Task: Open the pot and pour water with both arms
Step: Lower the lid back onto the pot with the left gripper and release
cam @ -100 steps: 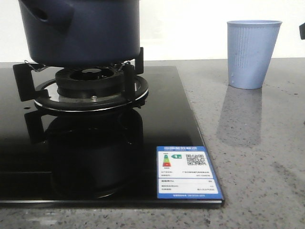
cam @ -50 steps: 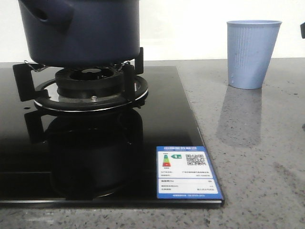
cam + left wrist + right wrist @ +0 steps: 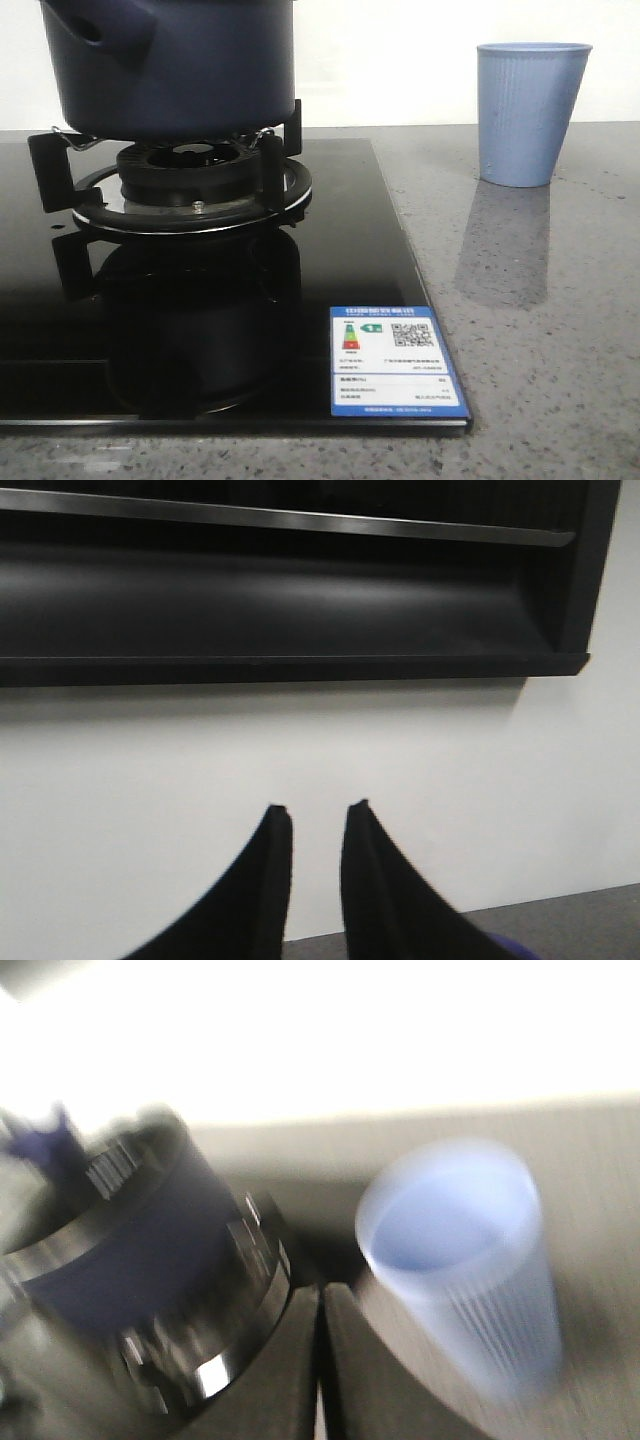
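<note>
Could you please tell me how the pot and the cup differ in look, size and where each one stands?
The pot is dark navy and smooth, while the cup is pale blue and ribbed. The pot is far wider than the cup, which is slim and tapers toward its base. The pot sits raised on the burner's supports over the black stove; the cup stands directly on the grey counter. Both are upright and blue.
</note>
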You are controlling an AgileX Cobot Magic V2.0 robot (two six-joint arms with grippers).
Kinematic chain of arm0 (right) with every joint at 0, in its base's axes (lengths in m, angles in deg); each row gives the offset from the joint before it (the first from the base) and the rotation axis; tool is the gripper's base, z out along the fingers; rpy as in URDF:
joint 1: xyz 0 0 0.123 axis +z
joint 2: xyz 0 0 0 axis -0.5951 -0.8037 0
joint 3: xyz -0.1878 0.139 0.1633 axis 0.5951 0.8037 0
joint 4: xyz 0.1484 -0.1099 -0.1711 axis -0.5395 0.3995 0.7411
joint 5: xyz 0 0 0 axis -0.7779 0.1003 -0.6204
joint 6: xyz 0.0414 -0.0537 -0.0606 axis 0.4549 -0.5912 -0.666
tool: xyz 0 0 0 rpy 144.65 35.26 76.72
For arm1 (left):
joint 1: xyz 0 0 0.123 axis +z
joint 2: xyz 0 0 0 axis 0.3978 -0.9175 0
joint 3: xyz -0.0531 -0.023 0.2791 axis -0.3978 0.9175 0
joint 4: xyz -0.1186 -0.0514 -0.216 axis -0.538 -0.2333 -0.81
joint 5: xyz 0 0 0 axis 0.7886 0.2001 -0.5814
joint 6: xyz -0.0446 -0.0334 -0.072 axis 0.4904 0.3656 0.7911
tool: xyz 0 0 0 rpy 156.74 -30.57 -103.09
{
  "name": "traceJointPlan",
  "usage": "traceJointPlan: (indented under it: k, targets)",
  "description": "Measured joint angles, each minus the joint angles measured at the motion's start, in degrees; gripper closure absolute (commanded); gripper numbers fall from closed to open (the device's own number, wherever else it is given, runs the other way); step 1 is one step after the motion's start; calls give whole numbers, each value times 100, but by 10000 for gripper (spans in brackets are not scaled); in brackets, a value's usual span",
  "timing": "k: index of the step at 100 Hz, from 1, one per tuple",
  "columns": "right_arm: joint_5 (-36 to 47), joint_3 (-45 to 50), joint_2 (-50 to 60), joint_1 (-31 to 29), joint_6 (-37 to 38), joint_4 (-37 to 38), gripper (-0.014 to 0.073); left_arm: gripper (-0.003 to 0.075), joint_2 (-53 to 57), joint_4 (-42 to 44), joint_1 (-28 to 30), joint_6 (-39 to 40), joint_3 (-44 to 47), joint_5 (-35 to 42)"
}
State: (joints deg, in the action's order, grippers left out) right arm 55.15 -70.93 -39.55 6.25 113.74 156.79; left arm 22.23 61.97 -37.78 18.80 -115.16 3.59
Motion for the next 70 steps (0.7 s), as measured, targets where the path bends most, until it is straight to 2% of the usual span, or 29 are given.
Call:
traceJointPlan:
  k: [7, 17, 30, 41, 51, 63, 70]
  targets:
    - [-325, 0, 379, 26, 12, -481, 648, 739, 142, 48, 272, 0, -4, -232]
    - [-1278, 0, 929, 115, 12, -863, 648, 739, 270, 131, 578, 0, -4, -561]
    - [-2511, 0, 1613, 453, 23, -897, 648, 739, 352, 195, 701, 0, -4, -811]
    - [-3681, 0, 2070, 1025, 23, -897, 648, 739, 373, 216, 690, 0, -4, -862]
    - [-4122, 0, 2358, 1399, 23, -448, 648, 739, 373, 216, 615, 0, -4, -886]
    - [-4022, 0, 2699, 1801, 387, 847, 647, 739, 419, 216, 540, 0, 87, -887]
    - [-3946, 26, 2895, 1889, 645, 1356, 647, 739, 548, 216, 528, 0, 291, -784]
